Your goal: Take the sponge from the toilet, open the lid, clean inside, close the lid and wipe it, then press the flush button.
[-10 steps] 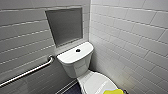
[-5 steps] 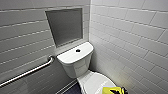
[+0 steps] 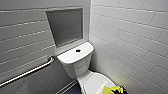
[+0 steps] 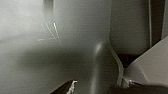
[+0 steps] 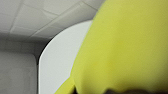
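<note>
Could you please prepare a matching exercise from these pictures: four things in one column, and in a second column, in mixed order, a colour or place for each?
Things
1. sponge
2. flush button
3. grab bar
4. recess

Descriptions
A. metal, slanting on the wall left of the tank
B. bright yellow, at the lid
C. dark, round, centred on the tank top
D. grey rectangle in the wall above the tank

Pairs: 1-B, 2-C, 3-A, 4-D
</note>
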{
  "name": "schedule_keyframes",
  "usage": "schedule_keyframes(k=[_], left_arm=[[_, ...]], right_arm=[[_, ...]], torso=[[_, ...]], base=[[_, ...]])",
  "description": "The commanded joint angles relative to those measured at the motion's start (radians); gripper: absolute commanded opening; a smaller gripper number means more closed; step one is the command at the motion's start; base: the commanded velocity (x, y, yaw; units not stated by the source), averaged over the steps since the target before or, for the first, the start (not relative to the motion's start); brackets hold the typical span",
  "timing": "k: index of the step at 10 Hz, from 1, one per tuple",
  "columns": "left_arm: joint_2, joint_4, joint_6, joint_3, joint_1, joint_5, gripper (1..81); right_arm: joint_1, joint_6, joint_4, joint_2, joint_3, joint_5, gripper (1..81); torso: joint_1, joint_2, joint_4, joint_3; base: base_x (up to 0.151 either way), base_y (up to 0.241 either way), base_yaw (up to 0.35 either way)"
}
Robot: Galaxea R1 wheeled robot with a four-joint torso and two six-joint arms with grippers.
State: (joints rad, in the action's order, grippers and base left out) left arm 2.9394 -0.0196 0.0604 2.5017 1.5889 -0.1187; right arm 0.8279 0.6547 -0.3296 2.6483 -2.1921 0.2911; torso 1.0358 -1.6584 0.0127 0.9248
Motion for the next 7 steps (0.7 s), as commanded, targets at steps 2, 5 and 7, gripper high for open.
schedule_keyframes(k=[2,5,7], left_arm=[[0.005,-0.005,0.001,-0.009,0.012,0.076,81.1],[-0.009,-0.009,0.001,-0.027,-0.002,0.067,81.1],[-0.066,-0.008,0.001,-0.129,-0.032,0.067,81.1]], right_arm=[[-0.066,-0.001,-0.002,-0.074,0.049,-0.107,1.0],[-0.074,0.002,0.066,-0.237,0.324,-0.115,1.0],[-0.048,0.0,0.096,-0.382,0.523,-0.11,1.0]], torso=[[0.0,0.0,0.0,0.0],[0.0,0.0,0.0,0.0],[0.0,0.0,0.0,0.0]], base=[[0.0,0.0,0.0],[0.0,0.0,0.0],[0.0,0.0,0.0]])
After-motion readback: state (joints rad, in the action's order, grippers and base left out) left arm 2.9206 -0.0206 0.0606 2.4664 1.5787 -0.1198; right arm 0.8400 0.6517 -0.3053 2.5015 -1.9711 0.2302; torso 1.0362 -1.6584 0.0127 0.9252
